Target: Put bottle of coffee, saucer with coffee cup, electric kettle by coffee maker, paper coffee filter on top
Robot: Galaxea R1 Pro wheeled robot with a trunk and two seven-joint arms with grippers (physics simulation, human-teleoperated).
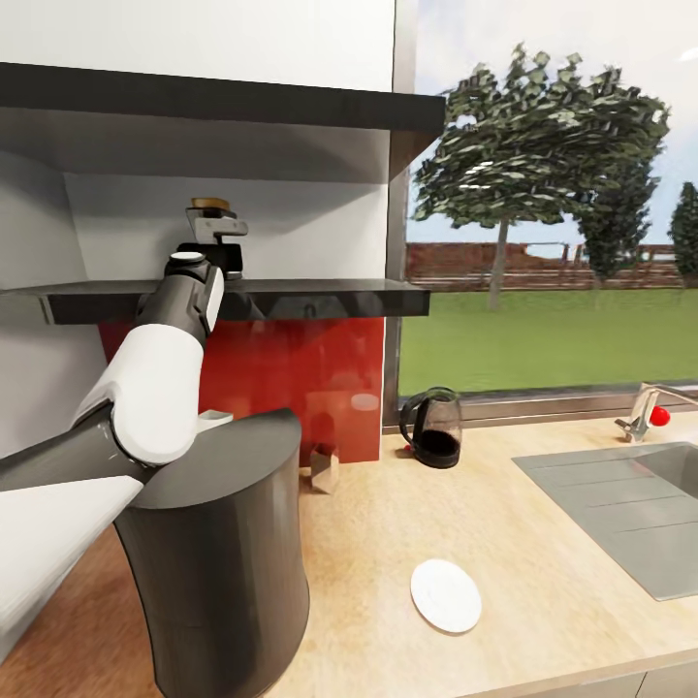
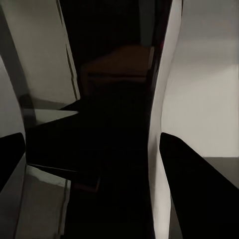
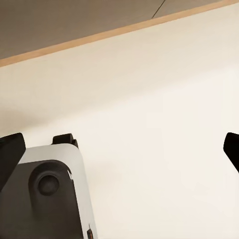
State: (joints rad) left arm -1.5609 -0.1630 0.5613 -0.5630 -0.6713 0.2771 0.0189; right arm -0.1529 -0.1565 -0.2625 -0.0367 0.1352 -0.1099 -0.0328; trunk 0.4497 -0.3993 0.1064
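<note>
Up on the kitchen shelf (image 1: 320,296), my left gripper (image 1: 215,236) is at the bottle of coffee (image 1: 210,206); only the amber cap shows above the gripper body in the head view. Left wrist view is dark: something dark with a brownish top sits between my fingers (image 2: 194,189), likely the bottle, but I cannot tell if the jaws have clamped or just bracket it. My right gripper (image 3: 119,149) hangs over a plain pale surface, tips wide apart, holding nothing.

Below the shelf, the coffee maker (image 1: 218,562) stands on the kitchen countertop (image 1: 543,582), with a white piece, probably the paper coffee filter (image 1: 215,418), at its top edge behind my arm. Saucer (image 1: 446,595) lies flat just right of the coffee maker; electric kettle (image 1: 432,427) stands further right and back, by the window. Cup not made out.

Judgement: step in hand is taking the bottle off the shelf. To do it well: confirm a firm, centred grip on the body, lift slightly, pull straight out clear of the upper slab (image 1: 223,97), keep it upright, then lower beside the coffee maker without clipping its top.
</note>
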